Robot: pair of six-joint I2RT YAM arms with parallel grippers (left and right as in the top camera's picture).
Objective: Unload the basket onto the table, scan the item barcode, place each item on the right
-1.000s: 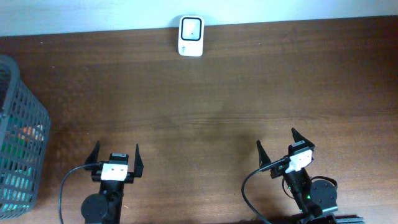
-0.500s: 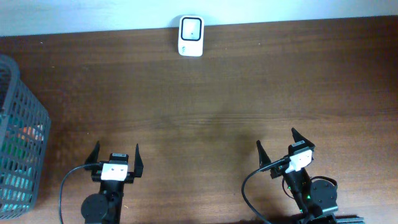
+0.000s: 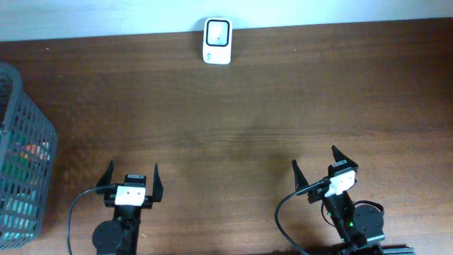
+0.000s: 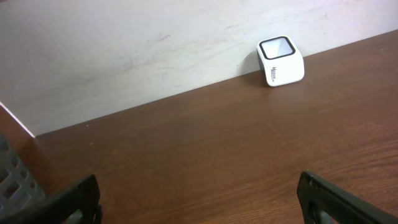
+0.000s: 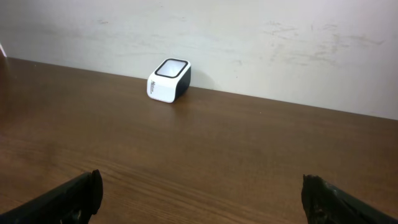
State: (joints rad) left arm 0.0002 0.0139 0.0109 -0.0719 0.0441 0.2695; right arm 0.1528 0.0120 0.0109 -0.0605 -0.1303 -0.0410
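1. Left gripper (image 3: 132, 171) sits lower left-centre of the overhead frame, right gripper (image 3: 315, 159) lower right-centre. Both claws are spread wide apart w/ nothing between. In the wrist views you see only dark fingers (image 4: 74, 199) at the bottom corners, bare table (image 3: 248, 106) between them.
2. Scanner (image 3: 217, 41) is at top centre of the overhead frame, backed against the wall (image 4: 124, 50) at the table's far edge. Prob. put there so either arm can reach it and its reading side looks back over the work area.
3. Scanner orientation: long axis runs top-to-bottom in the overhead frame, dark window at the upper end, small logo at the lower end. In the wrist views the window sits on top and looks upward, while the logo side faces the arms. My read: you'll need the barcode held over the window, facing down.
4. Item to scan: none on the open table. Basket (image 3: 18, 127), dark mesh, is at the left edge of the overhead frame. An orange patch (image 3: 34, 150) and sth greenish show through the mesh. Judged: the item is in there. Its heading, long axis and barcode side can't be told, as the mesh hides too much.
5. Basket is nearest the left gripper, well apart from the right one, so prob. a left-arm pick. The spread jaws suit an approach.
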